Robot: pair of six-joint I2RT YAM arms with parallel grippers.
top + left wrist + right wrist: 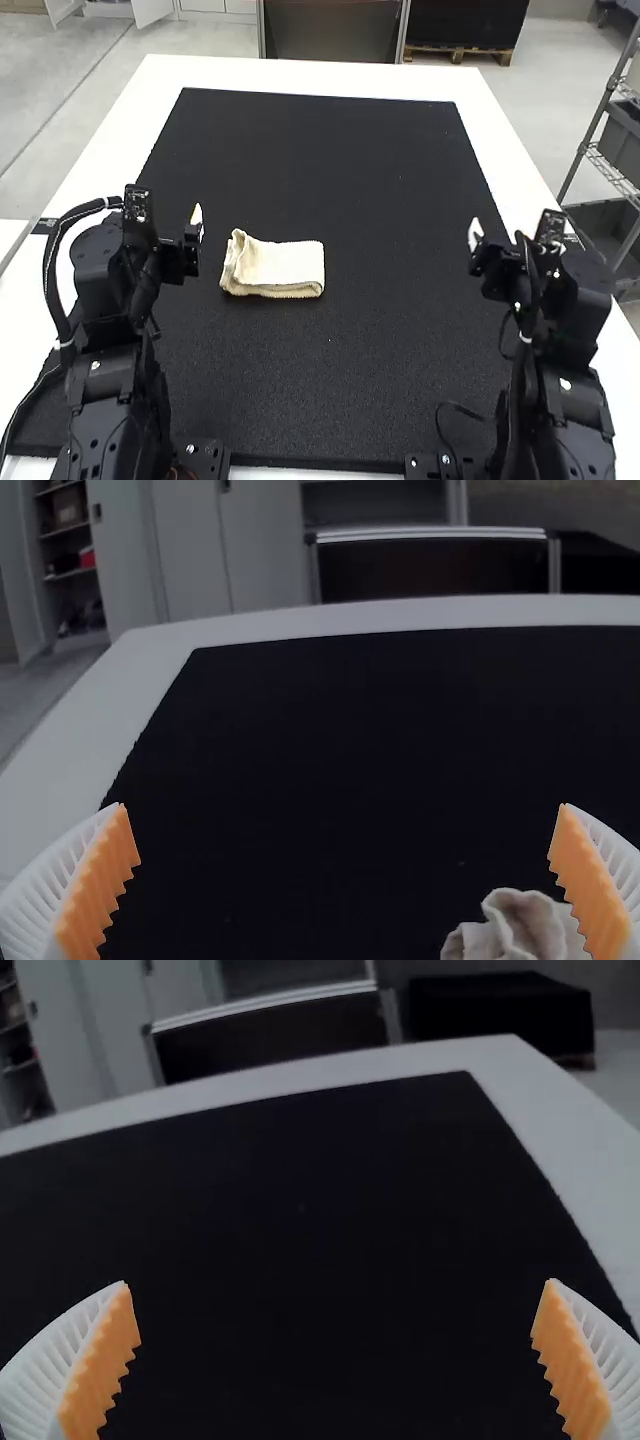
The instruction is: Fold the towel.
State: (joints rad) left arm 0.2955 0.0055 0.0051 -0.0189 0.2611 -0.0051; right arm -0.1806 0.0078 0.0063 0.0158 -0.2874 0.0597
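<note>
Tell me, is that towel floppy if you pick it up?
The towel looks like soft cloth, so it would probably sag. Its stacked layers could fall open if only one is gripped, and the rumpled end may flop first.

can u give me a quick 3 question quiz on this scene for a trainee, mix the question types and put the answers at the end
1. Fill in the blank: the fingers of the right gripper are ____ (open or shut).
2. Multiple choice: which is nearest to the towel?
a) the right gripper
b) the left gripper
c) the mat's far right corner
3. True or false: the towel is spread out flat in a single layer.

Key:
1. open
2. b
3. false; it lies folded on the black mat, with one end rucked up.
</note>
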